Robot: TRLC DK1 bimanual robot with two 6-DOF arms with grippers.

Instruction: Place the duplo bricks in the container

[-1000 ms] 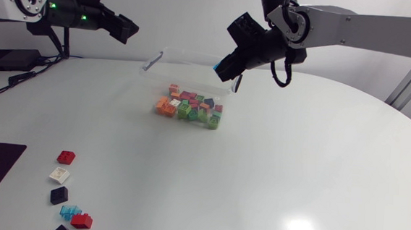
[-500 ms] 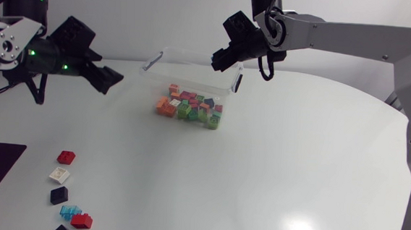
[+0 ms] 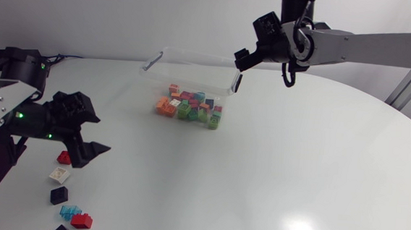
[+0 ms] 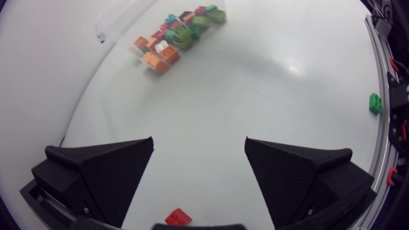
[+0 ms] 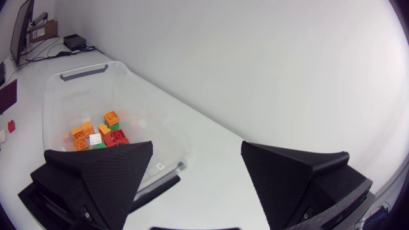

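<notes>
Our left claw (image 3: 94, 134) gapes empty at the red duplo brick's (image 3: 65, 157) two o'clock; our right claw (image 3: 241, 59), likewise open and empty, at the clear plastic container's (image 3: 192, 55) two o'clock.

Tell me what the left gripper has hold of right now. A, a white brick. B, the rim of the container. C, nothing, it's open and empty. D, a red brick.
C: the left gripper has its fingers spread wide with nothing between them; a red brick lies on the table under it, apart from both.
</notes>
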